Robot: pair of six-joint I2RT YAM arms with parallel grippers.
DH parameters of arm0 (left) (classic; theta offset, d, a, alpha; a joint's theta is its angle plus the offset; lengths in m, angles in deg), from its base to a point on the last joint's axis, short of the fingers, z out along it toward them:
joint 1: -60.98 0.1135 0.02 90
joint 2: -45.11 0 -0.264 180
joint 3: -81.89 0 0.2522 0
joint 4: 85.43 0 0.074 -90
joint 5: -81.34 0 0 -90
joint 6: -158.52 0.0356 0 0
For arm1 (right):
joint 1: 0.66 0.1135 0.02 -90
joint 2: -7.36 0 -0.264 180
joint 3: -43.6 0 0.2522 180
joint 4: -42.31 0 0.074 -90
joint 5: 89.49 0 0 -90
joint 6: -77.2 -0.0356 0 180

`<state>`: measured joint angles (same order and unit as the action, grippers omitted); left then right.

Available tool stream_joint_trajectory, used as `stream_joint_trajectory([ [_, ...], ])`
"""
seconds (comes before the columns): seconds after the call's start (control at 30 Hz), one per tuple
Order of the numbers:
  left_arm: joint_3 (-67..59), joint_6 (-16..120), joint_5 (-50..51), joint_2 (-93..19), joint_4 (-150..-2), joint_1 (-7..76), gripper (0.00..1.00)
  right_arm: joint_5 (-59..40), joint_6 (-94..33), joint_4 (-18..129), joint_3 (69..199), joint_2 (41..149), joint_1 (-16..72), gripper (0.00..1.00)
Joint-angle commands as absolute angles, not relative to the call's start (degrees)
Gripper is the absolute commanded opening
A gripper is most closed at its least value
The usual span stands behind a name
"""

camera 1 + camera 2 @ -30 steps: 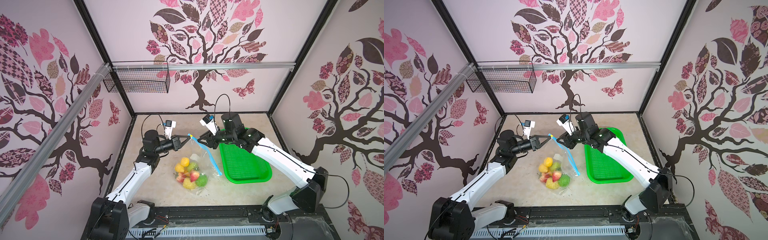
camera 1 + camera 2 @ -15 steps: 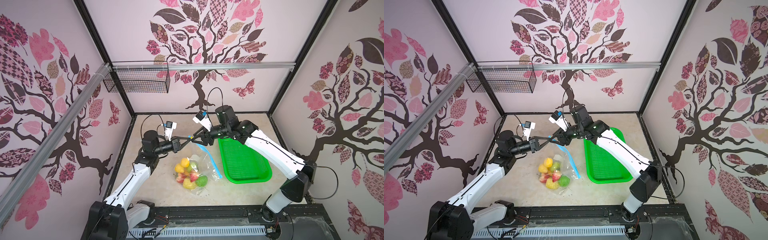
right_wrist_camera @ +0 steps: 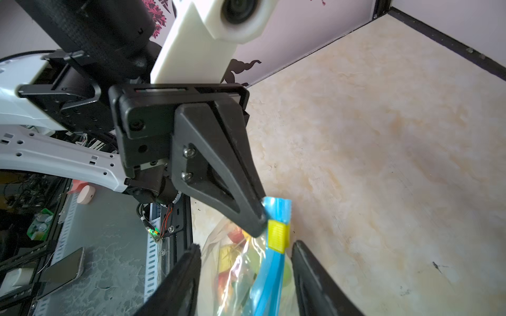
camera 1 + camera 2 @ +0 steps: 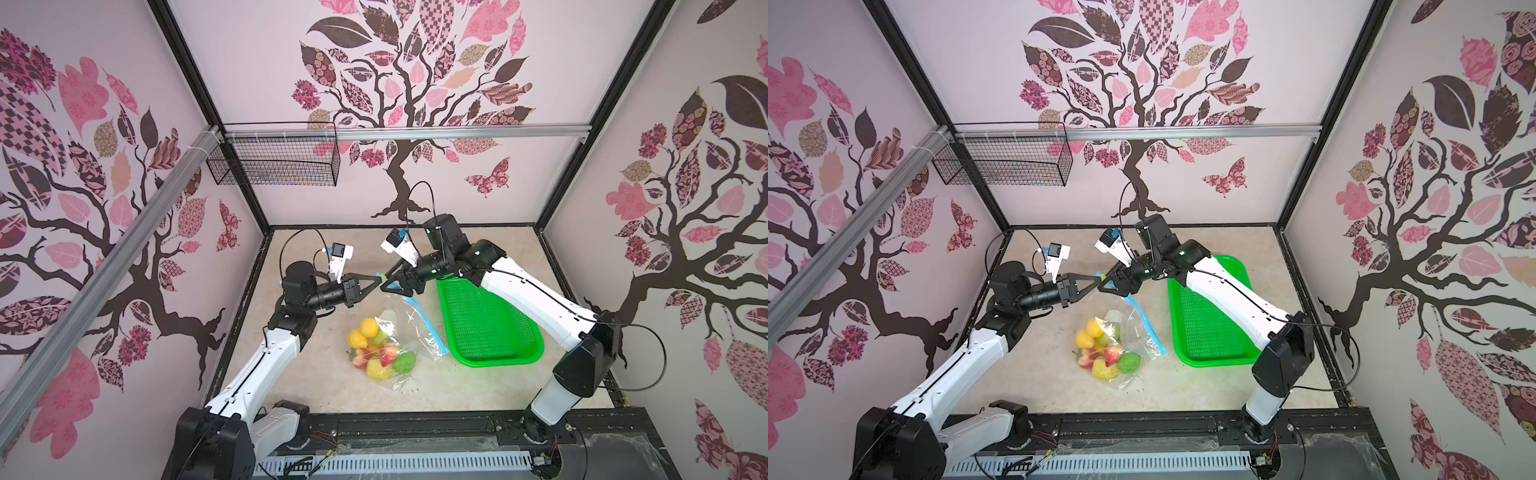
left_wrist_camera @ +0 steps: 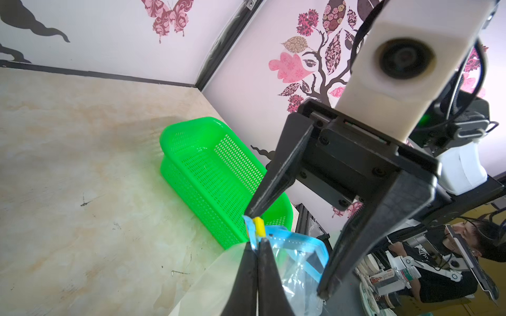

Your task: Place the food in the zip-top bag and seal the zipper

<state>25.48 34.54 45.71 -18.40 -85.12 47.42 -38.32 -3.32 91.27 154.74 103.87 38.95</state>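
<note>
The zip-top bag [image 4: 409, 328] [image 4: 1133, 332] hangs from one corner, its lower part resting on the table with the food [image 4: 380, 349] [image 4: 1104, 353] inside. My left gripper [image 5: 257, 242] [image 4: 380, 279] is shut on that corner, on the light-blue zipper [image 5: 306, 240] [image 3: 271, 273] right beside the yellow slider [image 5: 258, 226] [image 3: 278, 235]. My right gripper [image 3: 246, 246] [image 4: 1106, 284] faces it tip to tip and is open. Its fingers [image 5: 276, 177] stand on either side of the zipper and slider without touching them. Food [image 3: 230, 268] shows through the plastic below.
A green mesh basket [image 4: 486, 324] [image 4: 1208, 316] [image 5: 208, 164] lies on the table right of the bag, under my right arm. A black wire basket [image 4: 274, 162] hangs on the back left wall. Black frame rails edge the table.
My right gripper has moved left along the zipper up to the left gripper's tip, and its jaws have spread wider. The left gripper has kept its hold on the bag's corner.
</note>
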Motion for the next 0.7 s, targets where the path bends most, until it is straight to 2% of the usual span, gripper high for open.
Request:
stream_joint_trajectory([
  [0.0, 22.98, 36.1, 46.38, -17.51, -84.98, 47.18, 0.0, -37.12, -2.42, 91.93, 158.33, 104.9, 38.02, 0.56],
  [0.67, 22.97, 36.68, 46.53, -17.22, -84.79, 47.17, 0.0, -42.7, -0.76, 93.07, 160.01, 109.57, 37.77, 0.4],
])
